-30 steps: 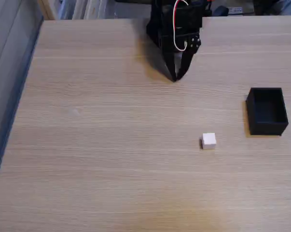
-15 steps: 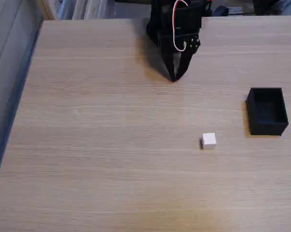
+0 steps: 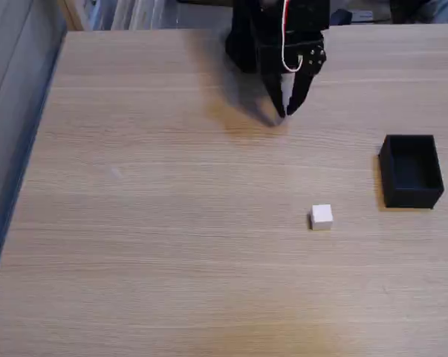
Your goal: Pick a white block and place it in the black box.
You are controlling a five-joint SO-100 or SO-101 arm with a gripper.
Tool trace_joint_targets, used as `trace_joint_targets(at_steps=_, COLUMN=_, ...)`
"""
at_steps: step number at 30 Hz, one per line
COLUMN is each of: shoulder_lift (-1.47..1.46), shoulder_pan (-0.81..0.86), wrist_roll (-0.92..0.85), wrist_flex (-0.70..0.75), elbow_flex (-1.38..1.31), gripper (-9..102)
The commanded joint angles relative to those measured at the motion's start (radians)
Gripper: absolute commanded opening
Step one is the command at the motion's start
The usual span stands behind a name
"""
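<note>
light wood table (image 3: 149,223), grey wall (image 3: 8,67) left

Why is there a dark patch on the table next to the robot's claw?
In the fixed view that patch is a soft shadow the gripper casts on the table, to its left; the block and box also have thin shadows on their left sides, so light comes from the right.

In your fixed view, the white block (image 3: 322,216) sits on the table (image 3: 157,223) right of centre, with the black box (image 3: 411,171) further right and slightly farther back, well apart from it and near the right edge. The gripper (image 3: 285,113) hangs at the far side of the table, behind and a little left of the block, well apart from both.
</note>
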Motion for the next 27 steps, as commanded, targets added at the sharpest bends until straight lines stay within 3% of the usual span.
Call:
trace_joint_targets(at_steps=1, shoulder_lift=-0.121, shoulder_pan=-0.028, wrist_roll=0.041, wrist_flex=-0.014, elbow_flex=-0.135, gripper=9)
trace_joint_targets(at_steps=10, shoulder_lift=-0.36, shoulder_pan=-0.044, wrist_roll=0.115, wrist_flex=-0.044, elbow_flex=-0.291, gripper=25)
trace_joint_targets(at_steps=27, shoulder_lift=-0.713, shoulder_pan=-0.018, wrist_roll=0.16, wrist_flex=-0.158, elbow_flex=-0.515, gripper=29)
